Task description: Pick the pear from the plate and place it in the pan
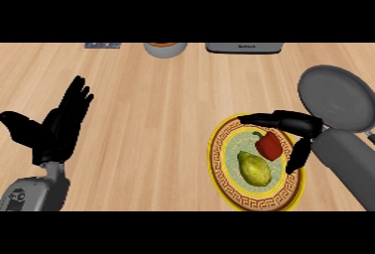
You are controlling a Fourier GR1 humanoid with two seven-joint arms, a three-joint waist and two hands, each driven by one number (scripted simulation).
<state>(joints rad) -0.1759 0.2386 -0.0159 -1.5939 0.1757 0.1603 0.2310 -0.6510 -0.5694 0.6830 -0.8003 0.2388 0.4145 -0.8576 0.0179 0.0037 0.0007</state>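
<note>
A yellow-green pear [254,168] lies on a round plate with a yellow rim and a brown patterned border [222,186], just beside a red bell pepper [270,145] with a green stem that sits on the same plate, toward its upper right. The right hand [296,126] hangs over the plate's upper right edge, fingers stretched out and open, apart from the pear. A round dark grey pan [337,97] rests on the light wooden surface [161,109] just beyond the plate, at the right. The left hand [57,130] is open at the left, fingers up, well apart from the plate.
</note>
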